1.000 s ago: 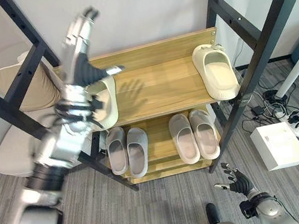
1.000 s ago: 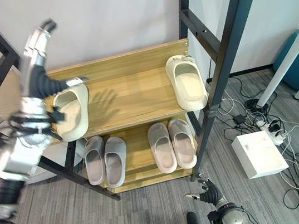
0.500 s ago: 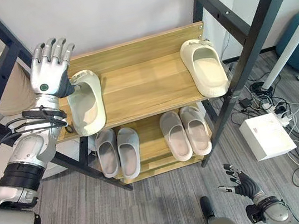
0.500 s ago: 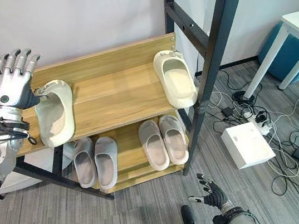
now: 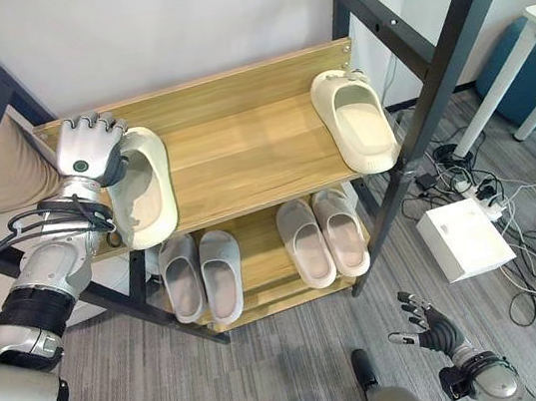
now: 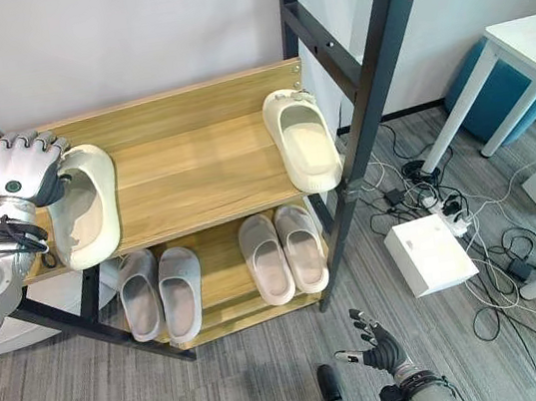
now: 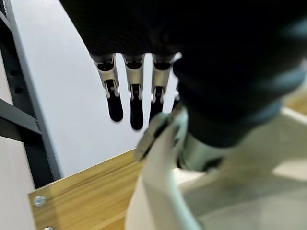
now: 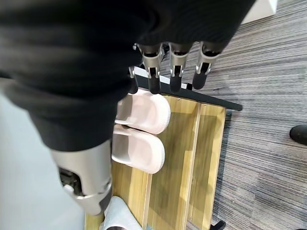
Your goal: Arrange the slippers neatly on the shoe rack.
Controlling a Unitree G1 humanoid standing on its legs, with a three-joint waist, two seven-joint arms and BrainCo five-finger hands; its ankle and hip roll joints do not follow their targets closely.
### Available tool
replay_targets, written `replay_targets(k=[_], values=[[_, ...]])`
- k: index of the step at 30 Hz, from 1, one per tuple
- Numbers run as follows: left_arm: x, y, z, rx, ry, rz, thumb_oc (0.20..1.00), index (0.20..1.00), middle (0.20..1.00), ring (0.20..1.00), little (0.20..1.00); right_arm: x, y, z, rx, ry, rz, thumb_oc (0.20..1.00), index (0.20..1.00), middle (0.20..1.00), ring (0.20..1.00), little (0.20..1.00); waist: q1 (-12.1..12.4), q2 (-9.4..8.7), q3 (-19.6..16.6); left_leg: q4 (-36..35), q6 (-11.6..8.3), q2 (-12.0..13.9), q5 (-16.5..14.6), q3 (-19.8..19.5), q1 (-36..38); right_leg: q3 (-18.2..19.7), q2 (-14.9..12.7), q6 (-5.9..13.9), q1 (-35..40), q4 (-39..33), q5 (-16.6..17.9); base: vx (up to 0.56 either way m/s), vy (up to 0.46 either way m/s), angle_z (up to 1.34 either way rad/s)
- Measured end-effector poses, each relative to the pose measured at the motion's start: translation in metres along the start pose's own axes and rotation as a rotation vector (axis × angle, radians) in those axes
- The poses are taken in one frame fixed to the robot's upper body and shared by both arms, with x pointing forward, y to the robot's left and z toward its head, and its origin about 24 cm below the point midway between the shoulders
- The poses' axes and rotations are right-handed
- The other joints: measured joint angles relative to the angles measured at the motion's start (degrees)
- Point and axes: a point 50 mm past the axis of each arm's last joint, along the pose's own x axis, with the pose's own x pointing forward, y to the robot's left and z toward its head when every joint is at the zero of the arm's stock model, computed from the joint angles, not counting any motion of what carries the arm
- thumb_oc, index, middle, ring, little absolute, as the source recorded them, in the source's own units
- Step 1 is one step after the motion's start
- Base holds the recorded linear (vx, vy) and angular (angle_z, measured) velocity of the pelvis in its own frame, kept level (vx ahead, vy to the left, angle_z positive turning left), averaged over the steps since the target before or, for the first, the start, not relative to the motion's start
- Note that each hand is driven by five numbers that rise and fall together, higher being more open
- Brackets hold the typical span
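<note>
Left hand [image 5: 89,151] curled round the heel of the cream slipper [image 5: 143,191] at the top shelf's [image 5: 252,157] left edge; its mate [image 5: 354,123] at the right edge. Next: slide across to pair. Right hand [image 5: 428,326] open, idle.

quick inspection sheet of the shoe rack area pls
surface: wooden shoe rack, two shelves, on grey carpet.
job's things: left cream slipper and right cream slipper far apart on top shelf; two grey pairs below.
clutter: white box on floor.
hands: left hand curled on left cream slipper's rim; right hand low, open.
cables: tangle beside box.
surroundings: black frame posts, white wall.
</note>
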Motion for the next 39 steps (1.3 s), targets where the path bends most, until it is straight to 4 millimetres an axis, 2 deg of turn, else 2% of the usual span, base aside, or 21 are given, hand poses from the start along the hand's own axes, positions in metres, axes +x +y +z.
replay_targets(k=[4, 7, 15, 17, 19, 20, 21, 22, 23, 26, 28, 29, 30, 33, 36, 39], values=[[0.005, 0.004, -0.002, -0.025, 0.022, 0.016, 0.2, 0.2, 0.2, 0.2, 0.2, -0.003, 0.003, 0.002, 0.009, -0.013, 0.008, 1.0, 1.0, 1.0, 1.0, 1.0, -0.69, -0.66, 0.07, 0.02, 0.0, 0.08, 0.01, 0.34, -0.37, 0.19, 0.08, -0.35, -0.49, 0.0, 0.44, 0.0, -0.005, -0.03], [0.007, 0.009, 0.007, -0.047, 0.002, 0.04, 0.2, 0.2, 0.2, 0.2, 0.2, -0.003, 0.003, 0.003, 0.01, -0.015, 0.007, 1.0, 1.0, 1.0, 1.0, 1.0, -0.66, -1.03, -0.02, 0.03, -0.01, 0.11, 0.01, 0.48, -0.4, 0.24, 0.07, -0.12, -0.55, 0.0, 0.3, 0.0, -0.007, -0.01], [0.019, 0.032, 0.086, -0.225, -0.209, 0.151, 0.2, 0.2, 0.2, 0.2, 0.2, -0.001, 0.007, 0.005, 0.015, -0.024, 0.016, 1.0, 1.0, 1.0, 1.0, 1.0, -1.26, -1.16, 0.05, 0.36, 0.01, 0.1, 0.03, 0.54, -0.23, 0.16, 0.06, -0.63, -0.37, 0.0, 0.68, 0.0, -0.015, 0.0], [0.025, 0.038, 0.098, -0.238, -0.242, 0.169, 0.2, 0.2, 0.2, 0.2, 0.2, -0.001, 0.006, 0.006, 0.013, -0.026, 0.014, 1.0, 1.0, 1.0, 1.0, 1.0, -2.31, -0.73, 0.15, 0.37, 0.0, 0.1, 0.03, 1.01, -0.12, 0.35, 0.06, -0.66, -0.43, 0.0, 0.77, -0.01, -0.026, -0.04], [0.026, 0.041, 0.101, -0.238, -0.254, 0.175, 0.2, 0.2, 0.2, 0.2, 0.2, 0.0, 0.006, 0.006, 0.012, -0.028, 0.014, 1.0, 1.0, 1.0, 1.0, 1.0, -2.32, -0.58, 0.18, 0.37, 0.0, 0.08, 0.02, 1.05, -0.1, 0.42, 0.04, -0.64, -0.43, 0.0, 0.79, -0.01, -0.033, -0.1], [0.031, 0.047, 0.108, -0.225, -0.288, 0.193, 0.2, 0.2, 0.2, 0.2, 0.2, 0.0, 0.004, 0.009, 0.014, -0.038, 0.008, 1.0, 1.0, 1.0, 1.0, 1.0, -3.32, 0.15, 0.42, 0.36, 0.04, 0.12, -0.01, 1.82, 0.38, 1.53, 0.2, 0.03, -0.59, -0.01, 0.39, -0.01, -0.035, -0.21], [0.033, 0.05, 0.111, -0.223, -0.299, 0.202, 0.2, 0.2, 0.2, 0.2, 0.2, 0.0, 0.003, 0.01, 0.022, -0.044, 0.001, 1.0, 1.0, 1.0, 1.0, 1.0, -3.22, 0.67, 0.69, 0.34, 0.06, 0.09, -0.05, 2.02, 0.38, 1.71, 0.19, 0.06, -0.66, 0.0, 0.43, -0.01, -0.034, -0.26], [0.034, 0.05, 0.113, -0.229, -0.3, 0.204, 0.2, 0.2, 0.2, 0.2, 0.2, -0.001, 0.003, 0.011, 0.029, -0.047, -0.005, 1.0, 1.0, 1.0, 1.0, 1.0, -4.17, 1.02, 0.75, 0.36, 0.05, 0.12, -0.05, 2.39, 0.4, 1.96, 0.23, 0.08, -1.07, -0.01, 0.48, -0.01, -0.06, -0.18], [0.036, 0.049, 0.117, -0.225, -0.307, 0.196, 0.2, 0.2, 0.2, 0.2, 0.2, -0.002, 0.0, 0.012, 0.027, -0.053, -0.015, 1.0, 1.0, 1.0, 1.0, 1.0, -4.71, 2.24, 1.09, 0.33, -0.02, 0.1, -0.16, 3.19, 0.4, 2.7, 0.28, 0.01, -1.54, 0.0, 0.43, 0.0, -0.042, -0.38], [0.04, 0.053, 0.119, -0.227, -0.303, 0.209, 0.2, 0.2, 0.2, 0.2, 0.2, -0.004, -0.005, 0.011, 0.017, -0.049, -0.03, 1.0, 1.0, 1.0, 1.0, 1.0, -6.39, 3.43, 1.37, 0.04, -0.15, 0.29, -0.52, 4.52, 0.32, 3.33, 0.61, 0.13, -2.2, 0.0, 1.05, -0.01, -0.055, -0.27], [0.049, 0.053, 0.117, -0.188, -0.284, 0.2, 0.2, 0.2, 0.2, 0.2, 0.2, -0.002, -0.011, 0.01, 0.007, -0.047, -0.051, 1.0, 1.0, 1.0, 1.0, 1.0, -5.66, 3.51, 1.34, 0.03, -0.16, 0.59, -0.51, 4.5, 0.31, 3.23, 0.81, 0.06, -2.13, 0.01, 1.01, 0.01, -0.046, 0.01], [0.052, 0.048, 0.119, -0.189, -0.261, 0.181, 0.241, 0.241, 0.241, 0.241, 0.241, 0.004, -0.02, 0.0, -0.005, 0.004, -0.097, 1.0, 1.0, 1.0, 1.0, 1.0, -5.73, 3.64, 1.28, 0.04, -0.19, 0.64, -0.5, 4.4, 0.3, 3.12, 0.97, -0.03, -2.12, 0.0, 0.95, 0.0, 0.0, 0.0], [0.054, 0.045, 0.119, -0.19, -0.242, 0.174, 1.0, 1.0, 1.0, 1.0, 1.0, 0.002, -0.021, -0.004, -0.004, 0.016, -0.104, 1.0, 1.0, 1.0, 1.0, 1.0, -5.66, 3.8, 1.2, 0.05, -0.31, 0.76, -0.57, 4.36, 0.33, 3.07, 1.05, -0.18, -2.1, 0.0, 0.85, 0.0, 0.0, 0.0], [0.07, 0.055, 0.112, -0.154, -0.221, 0.169, 1.0, 1.0, 1.0, 1.0, 1.0, -0.002, -0.011, 0.004, 0.035, -0.025, -0.072, 1.0, 1.0, 1.0, 1.0, 1.0, -5.95, 3.96, 1.12, 0.35, -0.29, 0.77, -0.56, 4.42, 0.67, 2.96, 1.09, -1.23, -1.7, 0.35, 1.71, 0.0, -0.005, 0.03], [0.07, 0.07, 0.125, -0.219, -0.257, 0.202, 1.0, 1.0, 1.0, 1.0, 1.0, -0.001, -0.011, 0.006, 0.05, -0.032, -0.065, 1.0, 1.0, 1.0, 1.0, 1.0, -5.12, 3.9, 1.08, 0.29, -0.48, 0.93, -0.4, 2.68, 0.82, 1.39, 1.02, -1.25, -0.64, 0.34, 1.68, -0.01, -0.007, 0.22], [0.063, 0.075, 0.124, -0.309, -0.234, 0.234, 1.0, 1.0, 1.0, 1.0, 1.0, 0.005, -0.012, 0.012, 0.062, -0.054, -0.061, 1.0, 1.0, 1.0, 1.0, 1.0, -3.98, 3.76, 0.99, -0.02, -0.52, 1.02, -0.44, 1.91, 1.61, 0.66, 1.0, -0.98, 0.55, 0.31, 0.99, -0.01, 0.001, 0.14]])
